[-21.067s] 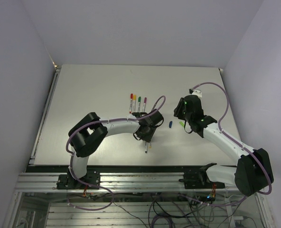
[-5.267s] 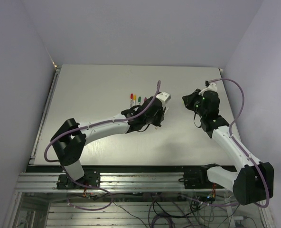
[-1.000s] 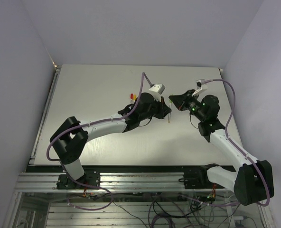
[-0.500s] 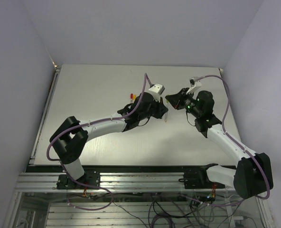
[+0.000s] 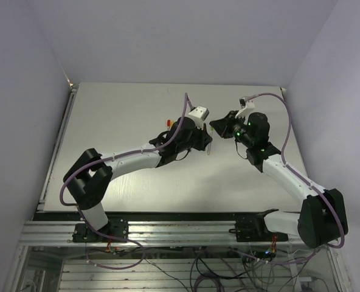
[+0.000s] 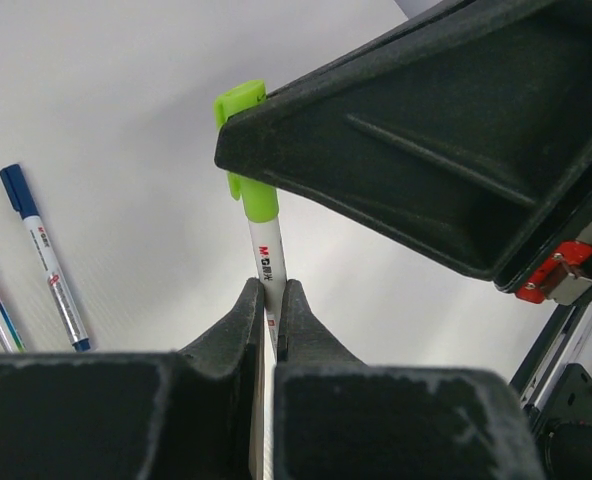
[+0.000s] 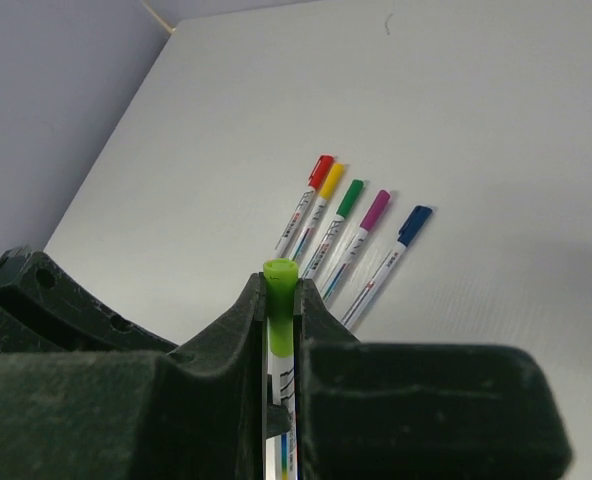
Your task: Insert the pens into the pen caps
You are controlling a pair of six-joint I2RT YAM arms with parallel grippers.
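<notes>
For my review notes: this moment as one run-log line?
left gripper: shut on thin white pen | right gripper: shut on light green plastic cap | cap: over pen tip

Five capped pens [image 7: 348, 232] are lying side by side on the surface [image 7: 496, 120], roughly parallel, caps pointing far. From left to right they are wearing a red cap [image 7: 321, 170], yellow cap [image 7: 332, 179], dark green cap [image 7: 351, 197], purple cap [image 7: 376, 208] and blue cap [image 7: 414, 222]. The sixth pen [image 6: 266, 262], white with printed lettering, is being held off the surface, its tip sitting inside the light green cap [image 6: 246, 150]. The left pincer [image 6: 267, 300] is pinching its barrel and the right pincer [image 7: 279, 300] is clamping the cap.
</notes>
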